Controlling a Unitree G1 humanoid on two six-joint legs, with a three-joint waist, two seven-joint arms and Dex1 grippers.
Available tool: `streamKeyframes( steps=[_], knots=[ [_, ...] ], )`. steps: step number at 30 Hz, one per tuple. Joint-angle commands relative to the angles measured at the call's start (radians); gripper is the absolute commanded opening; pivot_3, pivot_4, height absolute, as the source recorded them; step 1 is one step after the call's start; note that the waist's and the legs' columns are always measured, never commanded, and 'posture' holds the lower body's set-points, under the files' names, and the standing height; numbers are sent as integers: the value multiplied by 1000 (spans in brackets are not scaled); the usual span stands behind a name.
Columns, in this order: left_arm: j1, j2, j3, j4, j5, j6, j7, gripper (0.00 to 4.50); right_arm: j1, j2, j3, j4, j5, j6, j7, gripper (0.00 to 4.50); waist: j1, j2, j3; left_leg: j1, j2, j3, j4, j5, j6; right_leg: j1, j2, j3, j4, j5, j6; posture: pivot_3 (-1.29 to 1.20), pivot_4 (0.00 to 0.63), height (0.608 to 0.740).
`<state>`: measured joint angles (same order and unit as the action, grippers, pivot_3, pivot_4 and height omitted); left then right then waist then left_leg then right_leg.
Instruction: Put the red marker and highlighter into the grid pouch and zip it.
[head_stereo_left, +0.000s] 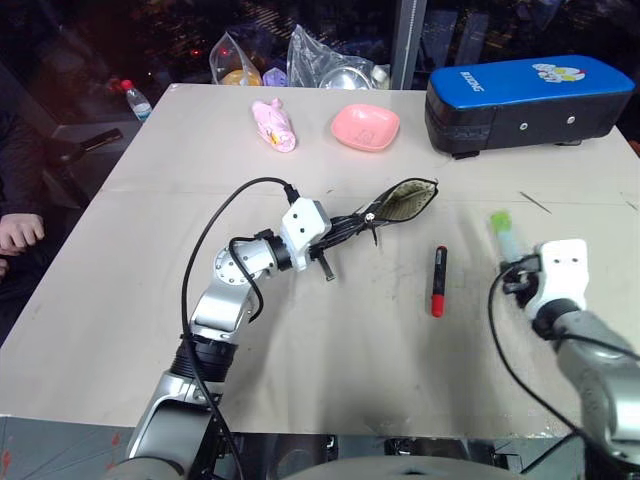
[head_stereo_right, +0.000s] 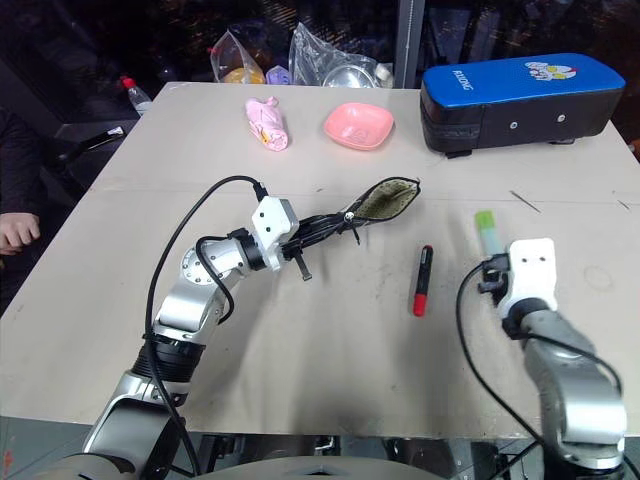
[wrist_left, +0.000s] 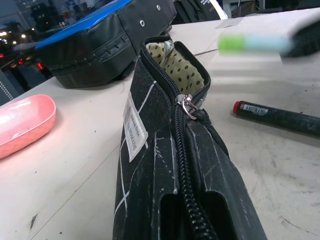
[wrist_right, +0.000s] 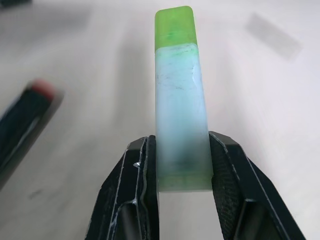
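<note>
My left gripper (head_stereo_left: 343, 229) is shut on one end of the grid pouch (head_stereo_left: 404, 200), a black fabric pouch with white grid lines. The pouch points away toward the right, and its far end gapes open on a dotted lining (wrist_left: 182, 70). Its zipper pull (wrist_left: 187, 106) sits partway along. The red marker (head_stereo_left: 438, 281), black with a red cap, lies flat on the table between the two arms. My right gripper (wrist_right: 182, 150) is shut on the base of the highlighter (wrist_right: 178, 95), whose pale green body and lime cap stick out forward, to the right of the marker.
A big blue-black case (head_stereo_left: 530, 100) stands at the back right. A pink dish (head_stereo_left: 365, 127) and a pink wrapped item (head_stereo_left: 274, 124) lie at the back middle, with plastic bags (head_stereo_left: 330, 62) behind them. A person's hand (head_stereo_left: 20, 232) rests off the table's left edge.
</note>
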<state>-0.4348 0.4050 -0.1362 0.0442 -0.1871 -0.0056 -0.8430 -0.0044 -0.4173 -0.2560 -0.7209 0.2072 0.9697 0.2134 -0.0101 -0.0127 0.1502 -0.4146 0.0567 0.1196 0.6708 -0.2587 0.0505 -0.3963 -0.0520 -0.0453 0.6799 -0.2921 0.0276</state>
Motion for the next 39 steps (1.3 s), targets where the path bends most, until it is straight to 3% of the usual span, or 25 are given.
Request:
streamKeyframes(
  steps=[1,6,11,21,30,37,38,39],
  knots=[
    [-7,-1,2,-31,-3,-5,-1,0,-66,-303,3,-37,34,-135,276,803,-1,2,1,0,-1,1,-1,0,0,0,0,1,0,0,0,0,150,740],
    [-25,-9,-20,-3,15,-32,-14,0,-183,-584,103,73,20,-373,549,803,-1,-1,1,1,1,-1,-2,0,0,0,2,0,-1,0,0,0,150,740],
    [-34,-19,-36,12,31,-54,-14,0,-326,-682,273,259,-92,-596,693,803,1,-1,1,0,0,0,0,0,0,0,0,1,-2,0,0,0,150,740],
    [-25,2,-60,-36,41,-72,-56,0,-650,-543,525,580,-318,-913,786,803,-2,-1,1,0,1,2,1,0,0,-1,0,1,0,0,0,0,150,740],
    [-58,-12,-87,-60,44,-89,-74,0,-824,-375,676,741,-482,-1164,811,803,1,0,2,0,1,4,2,0,0,-1,0,1,0,0,0,0,150,740],
    [-42,-10,-58,-44,26,-63,-61,0,-843,-359,600,850,-476,-1252,764,4086,2,0,2,0,1,4,3,0,0,-1,-1,1,0,0,0,0,150,740],
    [-40,-10,-54,-43,24,-56,-55,0,-838,-362,581,845,-457,-1241,763,4465,1,0,2,0,1,4,3,0,0,-1,-1,1,0,0,0,0,150,740],
    [-42,-11,-46,-35,25,-49,-43,0,-824,-362,537,812,-398,-1173,771,4465,1,0,2,0,1,4,3,0,0,-1,-1,1,1,0,0,0,150,740]
  ],
)
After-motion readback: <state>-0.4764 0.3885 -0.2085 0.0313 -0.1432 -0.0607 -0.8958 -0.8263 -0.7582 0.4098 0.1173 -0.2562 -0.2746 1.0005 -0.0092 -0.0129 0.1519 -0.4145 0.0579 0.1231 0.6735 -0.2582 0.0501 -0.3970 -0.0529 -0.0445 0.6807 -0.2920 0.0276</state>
